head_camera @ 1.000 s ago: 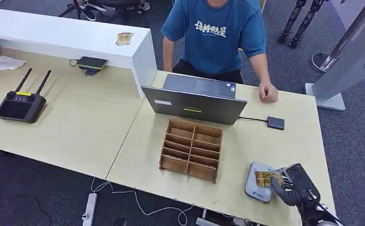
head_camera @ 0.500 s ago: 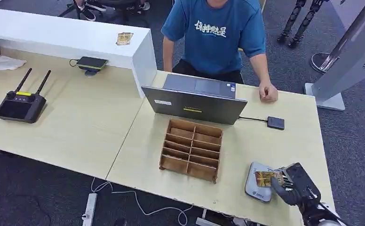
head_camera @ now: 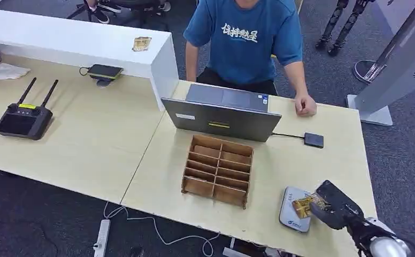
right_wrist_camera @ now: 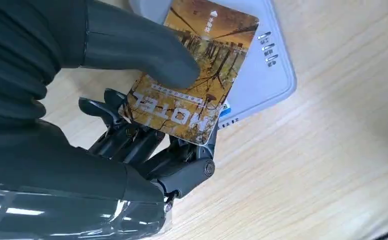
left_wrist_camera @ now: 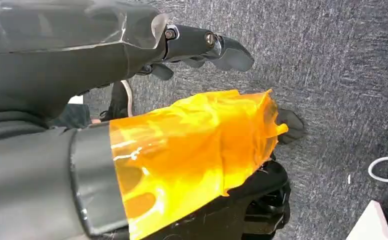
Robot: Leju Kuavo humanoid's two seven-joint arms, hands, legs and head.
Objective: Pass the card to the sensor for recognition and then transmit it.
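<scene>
The right hand (right_wrist_camera: 107, 115) pinches the card (right_wrist_camera: 194, 75) between thumb and fingers (right_wrist_camera: 132, 137), holding it over the grey sensor (right_wrist_camera: 269, 75) on the counter (right_wrist_camera: 332, 170). Risk: the pinch covers one card end only, so tilting or contact with the sensor could twist the card loose. The left hand (left_wrist_camera: 202, 45) hangs below the counter, its fingers open, holding nothing.
</scene>
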